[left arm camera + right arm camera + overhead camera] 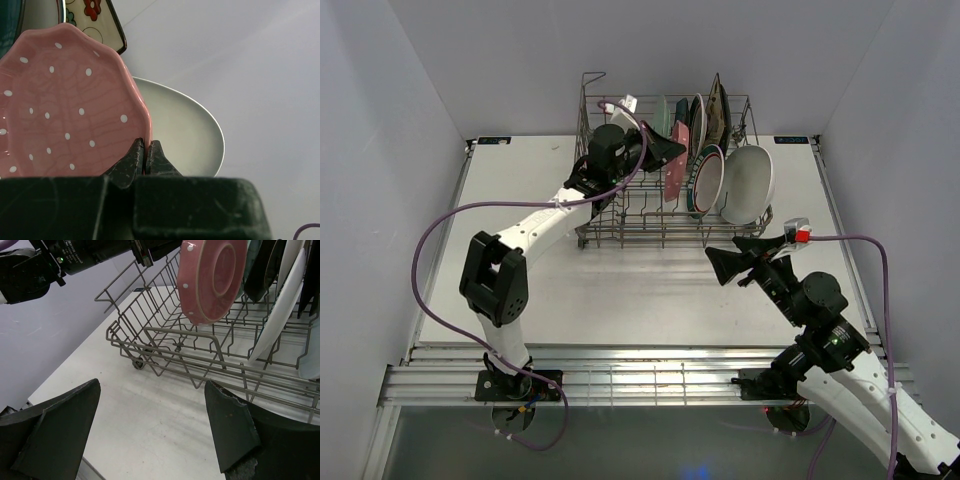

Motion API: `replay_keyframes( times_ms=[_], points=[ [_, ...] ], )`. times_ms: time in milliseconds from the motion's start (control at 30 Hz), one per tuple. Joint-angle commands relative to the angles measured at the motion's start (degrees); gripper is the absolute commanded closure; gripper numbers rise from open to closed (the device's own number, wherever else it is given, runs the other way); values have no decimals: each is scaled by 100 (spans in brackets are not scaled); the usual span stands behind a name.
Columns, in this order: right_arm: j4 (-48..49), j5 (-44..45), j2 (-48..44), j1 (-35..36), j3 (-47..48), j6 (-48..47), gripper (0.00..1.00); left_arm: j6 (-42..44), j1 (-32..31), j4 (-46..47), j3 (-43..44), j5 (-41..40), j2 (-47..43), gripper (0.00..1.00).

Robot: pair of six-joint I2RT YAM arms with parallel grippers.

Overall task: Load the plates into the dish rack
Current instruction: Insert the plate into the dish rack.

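**Item:** pink dotted plate [65,100].
**Hold:** pinched at its rim by the closed left fingers [135,156]. The edge grip is judged to be chosen so the plate can be slotted between tines.
**Location:** directly ahead of those fingertips, inside the dish rack [165,340]. It appears not yet seated.
**Orientation:** upright on edge, faces parallel to the racked plates. It is near-round, so no marked long axis is noted.
**Beyond the fingertips:** white oval plate [190,135], stood on edge.
**Right fingers** [225,410]: spread wide with nothing between them, over the table [150,435] short of the rack, judged to be standing clear.
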Motion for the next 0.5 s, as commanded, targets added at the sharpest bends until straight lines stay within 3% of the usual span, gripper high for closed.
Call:
replay_keyframes(
  times_ms=[0, 467],
  points=[
    [113, 77, -95, 15, -26, 48, 10, -160, -23, 928, 324, -7, -34, 100],
    [86, 148, -244, 7, -131, 39, 10, -72, -15, 946, 527, -332, 397, 100]
  ],
)
